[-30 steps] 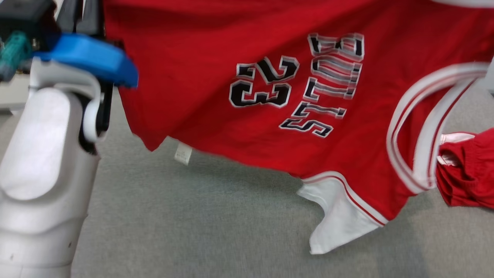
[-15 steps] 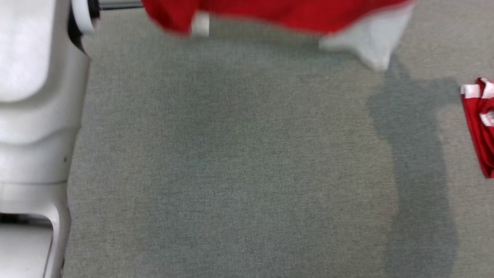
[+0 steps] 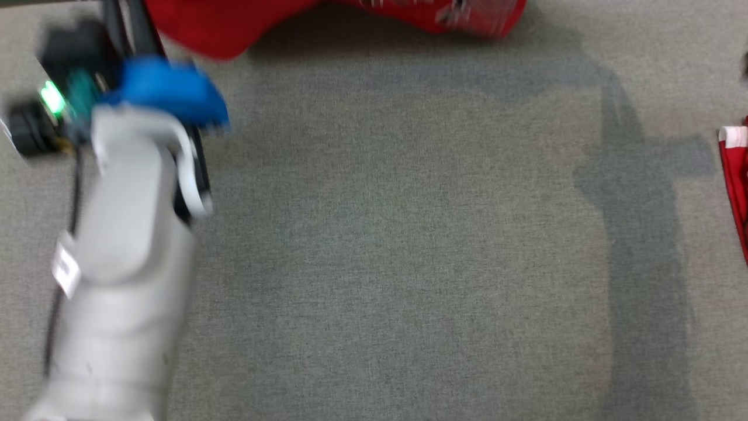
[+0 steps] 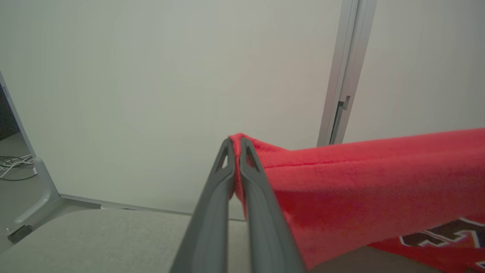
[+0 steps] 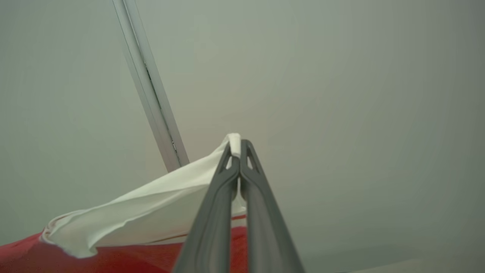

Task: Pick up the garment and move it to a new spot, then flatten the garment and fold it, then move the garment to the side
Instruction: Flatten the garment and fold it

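Left pincer (image 4: 235, 146) is clamped on an edge of the red jersey (image 4: 360, 178), right pincer (image 5: 237, 146) on its white trim (image 5: 151, 201) — both closed tight. The jersey hangs over the grey surface (image 3: 409, 263), cut off by the head view's blurred top.

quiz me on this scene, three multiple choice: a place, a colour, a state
1. In the head view, the held jersey is at: A bottom edge, B top edge, C centre.
2. The cloth in the right jaws is: A blue, B black, C white.
3. The left jaws are: A shut on red fabric, B wide open, C shut on nothing.
Answers: 1 B, red cloth runs along the top; 2 C, white trim is pinched at their tips; 3 A, the jersey's red edge sits between them.
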Available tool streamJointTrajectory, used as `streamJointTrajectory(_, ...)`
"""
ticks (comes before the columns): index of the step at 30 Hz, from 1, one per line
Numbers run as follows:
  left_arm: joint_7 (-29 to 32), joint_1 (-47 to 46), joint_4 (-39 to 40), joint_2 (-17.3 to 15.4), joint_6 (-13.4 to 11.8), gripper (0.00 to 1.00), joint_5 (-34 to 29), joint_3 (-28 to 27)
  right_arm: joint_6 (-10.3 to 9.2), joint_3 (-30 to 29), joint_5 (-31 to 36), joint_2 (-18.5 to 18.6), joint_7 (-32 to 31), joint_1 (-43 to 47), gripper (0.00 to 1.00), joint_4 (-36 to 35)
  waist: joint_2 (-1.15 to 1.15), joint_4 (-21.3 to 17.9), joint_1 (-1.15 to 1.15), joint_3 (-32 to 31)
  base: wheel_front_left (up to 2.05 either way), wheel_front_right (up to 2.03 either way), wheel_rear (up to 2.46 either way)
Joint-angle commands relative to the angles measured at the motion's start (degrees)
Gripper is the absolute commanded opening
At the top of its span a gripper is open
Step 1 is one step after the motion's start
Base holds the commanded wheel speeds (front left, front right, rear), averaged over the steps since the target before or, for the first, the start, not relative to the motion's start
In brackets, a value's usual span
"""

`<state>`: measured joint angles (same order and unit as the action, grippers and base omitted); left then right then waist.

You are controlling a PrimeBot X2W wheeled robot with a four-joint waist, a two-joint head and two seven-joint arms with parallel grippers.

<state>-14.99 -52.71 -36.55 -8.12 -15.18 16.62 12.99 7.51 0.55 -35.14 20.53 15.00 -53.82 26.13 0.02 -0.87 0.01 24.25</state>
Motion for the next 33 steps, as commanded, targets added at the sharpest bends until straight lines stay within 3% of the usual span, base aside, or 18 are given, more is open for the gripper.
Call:
streamJointTrajectory(1,-0.2,3.4,0.4,0.3,-0.3,0.0,0.4,-1.2,-0.02,-0.3,-1.0,-0.3,0.2,3.0,0.0,-0.5,-0.02,-0.3,-0.01,-0.7,0.0,0.0,0.0)
streamJointTrajectory(7,-0.2,20.8,4.2,3.6,0.3,0.0,1.1,-5.8,-0.03,0.4,-4.0,-2.4,0.3,19.4,0.0,-2.6,-0.02,-0.6,-0.01,-4.9,0.0,0.0,0.0)
streamJointTrajectory(14,-0.2,34.4,4.9,4.8,3.1,0.0,1.3,-9.1,-0.03,1.5,-4.8,-3.7,0.2,34.4,0.0,-3.7,-0.02,-0.9,-0.01,-12.5,0.0,0.0,0.0)
streamJointTrajectory(24,-0.3,48.6,4.6,5.1,5.1,0.0,4.2,-8.6,-0.03,3.5,-2.3,-6.4,0.2,49.1,0.0,-1.8,-0.02,-1.4,-0.01,-22.6,0.0,0.0,0.0)
streamJointTrajectory(33,-0.3,56.8,6.4,5.1,6.5,0.0,5.3,-7.7,-0.03,3.3,-1.6,-8.1,0.2,56.9,0.0,-2.5,-0.02,-0.7,-0.01,-26.0,0.0,0.0,0.0)
